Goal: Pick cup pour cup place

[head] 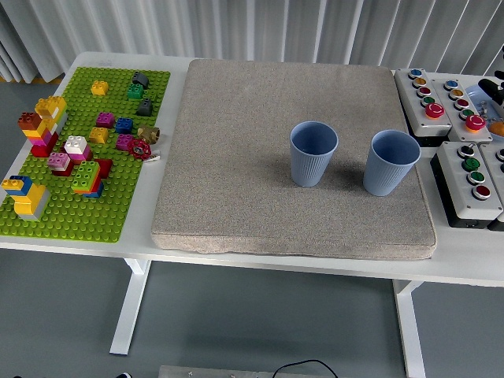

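Two blue ribbed cups stand upright on the grey mat (236, 157). One cup (313, 153) is near the mat's middle; the other cup (390, 163) is near its right edge. They are a short gap apart, and I cannot see anything inside either. Nothing touches them. Only a small black and white part of my right hand (496, 83) shows at the picture's right edge, far behind and right of the cups, over the blue bowl (477, 96). My left arm is out of view.
A green baseplate (118, 205) with several coloured bricks lies at the table's left. Grey button boxes sit right of the mat, two at the back (437, 98) and two nearer (471, 177). The table's near edge runs just below the mat.
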